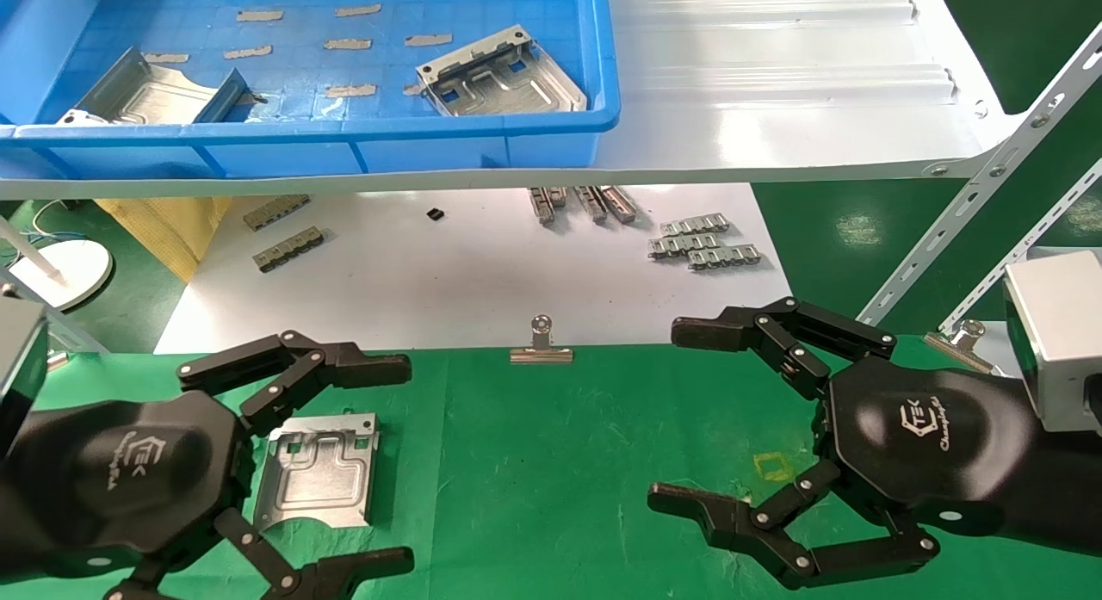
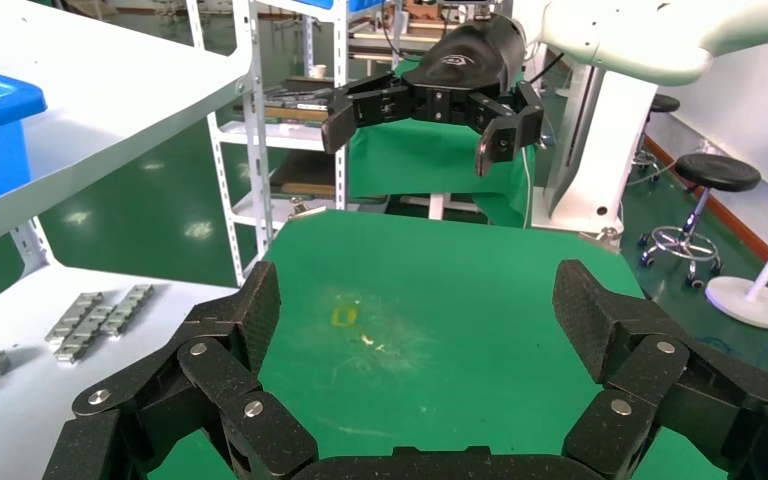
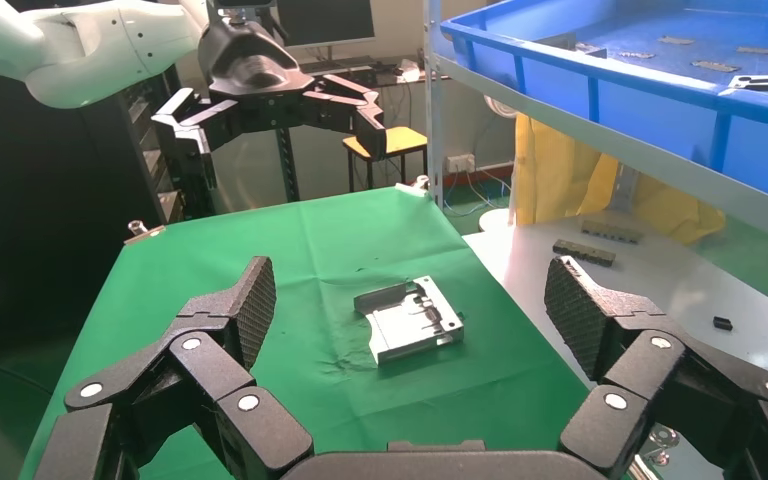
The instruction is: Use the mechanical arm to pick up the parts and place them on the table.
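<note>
One silver part (image 1: 317,471) lies flat on the green table (image 1: 551,462), between the spread fingers of my left gripper (image 1: 392,467); it also shows in the right wrist view (image 3: 412,320). The left gripper is open, empty and above the cloth. My right gripper (image 1: 684,417) is open and empty over the table's right side, near a yellow square mark (image 1: 772,467). Two more parts lie in the blue bin (image 1: 482,148) on the shelf: one at its right (image 1: 499,73), one at its left (image 1: 155,92).
A white ribbed shelf (image 1: 775,83) carries the bin. Behind the cloth is a white board (image 1: 465,273) with small grey notched strips (image 1: 704,245). A silver binder clip (image 1: 541,346) sits on the cloth's far edge. Angled shelf struts (image 1: 973,204) stand at the right.
</note>
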Robot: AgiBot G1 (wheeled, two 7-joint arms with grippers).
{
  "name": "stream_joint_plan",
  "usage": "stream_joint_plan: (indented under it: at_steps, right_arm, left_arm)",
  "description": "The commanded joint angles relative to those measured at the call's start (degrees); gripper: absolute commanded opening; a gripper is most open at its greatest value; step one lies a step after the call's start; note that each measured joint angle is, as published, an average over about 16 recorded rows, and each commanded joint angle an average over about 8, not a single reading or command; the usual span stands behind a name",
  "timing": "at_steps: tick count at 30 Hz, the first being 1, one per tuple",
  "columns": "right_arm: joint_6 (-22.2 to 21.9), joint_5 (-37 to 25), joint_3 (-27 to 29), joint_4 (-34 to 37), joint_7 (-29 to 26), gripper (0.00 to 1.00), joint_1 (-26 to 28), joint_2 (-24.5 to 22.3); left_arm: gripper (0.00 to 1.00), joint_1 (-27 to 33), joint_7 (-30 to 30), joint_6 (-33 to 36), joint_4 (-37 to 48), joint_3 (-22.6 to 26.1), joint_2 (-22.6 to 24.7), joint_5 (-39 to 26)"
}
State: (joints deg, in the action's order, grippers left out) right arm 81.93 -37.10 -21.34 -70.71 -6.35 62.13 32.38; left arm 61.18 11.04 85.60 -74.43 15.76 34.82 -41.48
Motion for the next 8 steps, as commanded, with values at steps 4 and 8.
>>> stream_joint_plan:
  at_steps: [4, 8]
  right_arm:
    - [0.0, 0.0, 0.0, 0.0, 0.0, 1.00, 0.0, 0.0]
    - [0.0, 0.0, 0.0, 0.0, 0.0, 1.00, 0.0, 0.0]
  left_arm:
    - [1.00, 0.2, -0.1, 0.0, 0.4, 0.1, 0.1, -0.2]
    - [1.00, 0.2, -0.2, 0.0, 0.5, 0.1, 0.1, -0.2]
